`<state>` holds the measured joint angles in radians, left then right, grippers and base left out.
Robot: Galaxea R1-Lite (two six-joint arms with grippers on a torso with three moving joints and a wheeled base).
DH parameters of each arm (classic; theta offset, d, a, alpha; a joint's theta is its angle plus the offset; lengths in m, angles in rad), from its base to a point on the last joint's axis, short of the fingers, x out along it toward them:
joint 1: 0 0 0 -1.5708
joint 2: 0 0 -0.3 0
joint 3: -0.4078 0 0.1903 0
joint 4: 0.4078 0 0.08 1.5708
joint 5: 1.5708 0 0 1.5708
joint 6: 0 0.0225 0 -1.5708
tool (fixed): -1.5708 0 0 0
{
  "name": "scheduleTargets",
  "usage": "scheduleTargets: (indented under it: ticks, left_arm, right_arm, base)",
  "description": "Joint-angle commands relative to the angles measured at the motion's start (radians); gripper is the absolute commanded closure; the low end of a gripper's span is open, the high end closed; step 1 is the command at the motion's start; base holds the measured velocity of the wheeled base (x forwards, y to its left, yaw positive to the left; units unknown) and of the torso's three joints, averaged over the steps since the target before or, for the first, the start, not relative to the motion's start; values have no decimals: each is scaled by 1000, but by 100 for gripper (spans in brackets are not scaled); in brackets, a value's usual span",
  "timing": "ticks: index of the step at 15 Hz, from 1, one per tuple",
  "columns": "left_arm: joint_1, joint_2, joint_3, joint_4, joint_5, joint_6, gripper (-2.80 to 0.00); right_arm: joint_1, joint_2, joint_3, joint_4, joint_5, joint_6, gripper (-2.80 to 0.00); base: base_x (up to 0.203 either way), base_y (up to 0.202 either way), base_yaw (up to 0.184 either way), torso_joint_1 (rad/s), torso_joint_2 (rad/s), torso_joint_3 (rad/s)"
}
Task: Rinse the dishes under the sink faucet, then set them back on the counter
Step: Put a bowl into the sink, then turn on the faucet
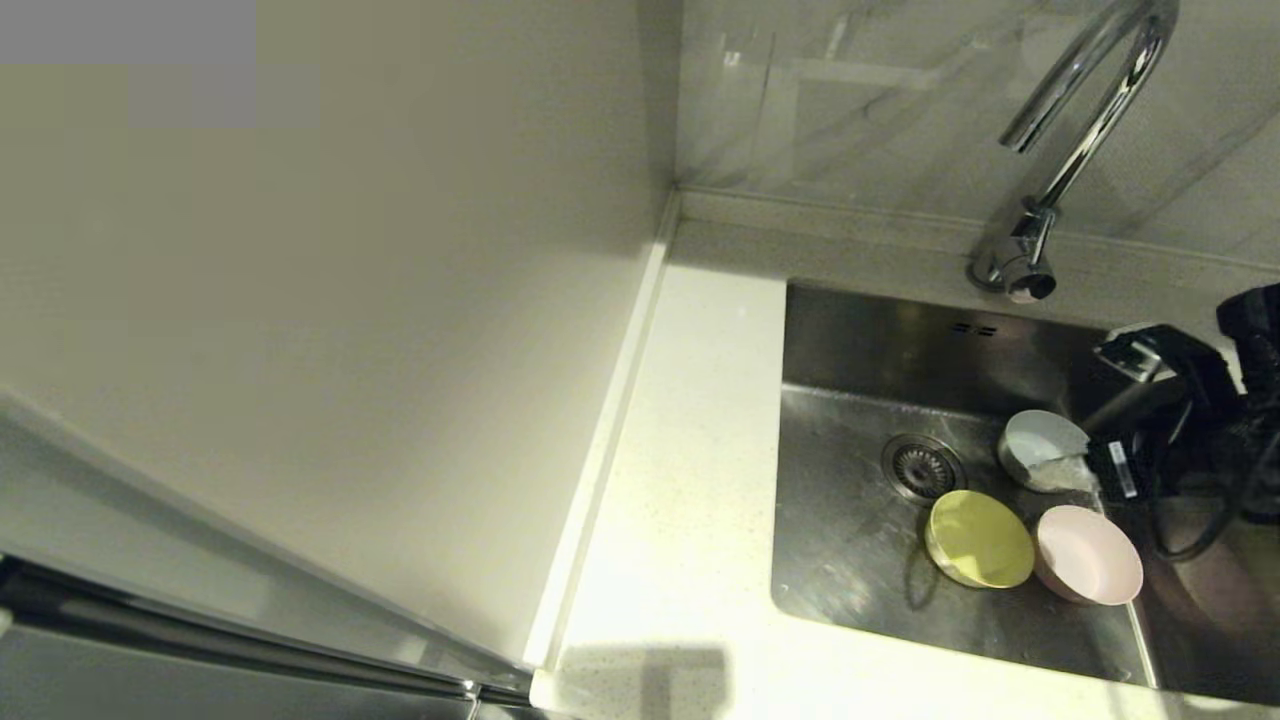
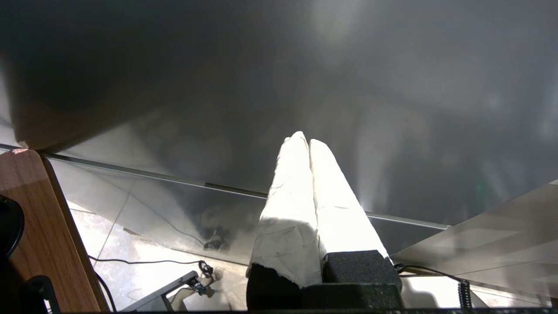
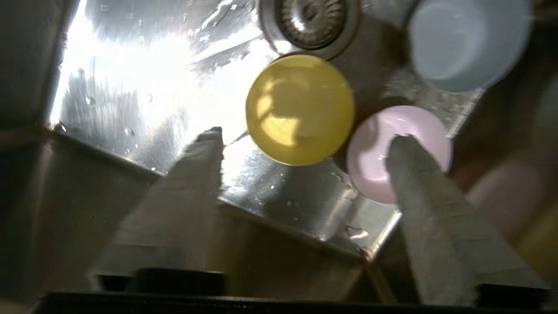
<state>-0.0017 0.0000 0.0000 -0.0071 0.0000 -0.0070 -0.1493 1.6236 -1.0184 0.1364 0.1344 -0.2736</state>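
Three bowls sit in the steel sink [image 1: 850,570]. The yellow-green bowl [image 1: 980,540] [image 3: 300,109] is just in front of the drain [image 1: 922,466]. The pale pink bowl [image 1: 1088,555] [image 3: 383,152] touches its right side, and the white bowl [image 1: 1040,448] [image 3: 468,41] lies behind them. My right arm [image 1: 1190,400] reaches in over the sink's right side. Its gripper [image 3: 305,141] hangs open above the basin and holds nothing, with one finger [image 3: 405,152] in front of the pink bowl. My left gripper [image 2: 305,140] is shut and empty, parked away from the sink.
The chrome faucet [image 1: 1085,120] arches over the back of the sink, with no water showing from it. The white speckled counter [image 1: 690,480] runs along the sink's left side, bounded by a cream wall panel [image 1: 350,300]. The basin floor is wet.
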Motion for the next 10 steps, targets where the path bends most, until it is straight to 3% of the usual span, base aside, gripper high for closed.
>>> scheduleTargets:
  ticks: [1, 4, 6, 9, 10]
  left_arm:
    - [0, 0, 3, -1, 0, -1, 0]
    - [0, 0, 3, -1, 0, -1, 0]
    - [0, 0, 3, -1, 0, -1, 0]
    - [0, 0, 3, -1, 0, -1, 0]
    - [0, 0, 3, -1, 0, -1, 0]
  right_arm:
    - [-32, -51, -140, 131, 16, 0, 0]
    - [-55, -6, -492, 436, 92, 41, 0]
    - [-46, 55, -723, 571, 131, 132, 0]
    - [-37, 131, -936, 622, 144, 279, 0]
    - [-70, 138, -953, 606, 134, 301, 0]
  base:
    - [0, 0, 0, 0, 0, 0]
    - [0, 0, 0, 0, 0, 0]
    - [0, 0, 0, 0, 0, 0]
    - [0, 0, 0, 0, 0, 0]
    - [0, 0, 0, 0, 0, 0]
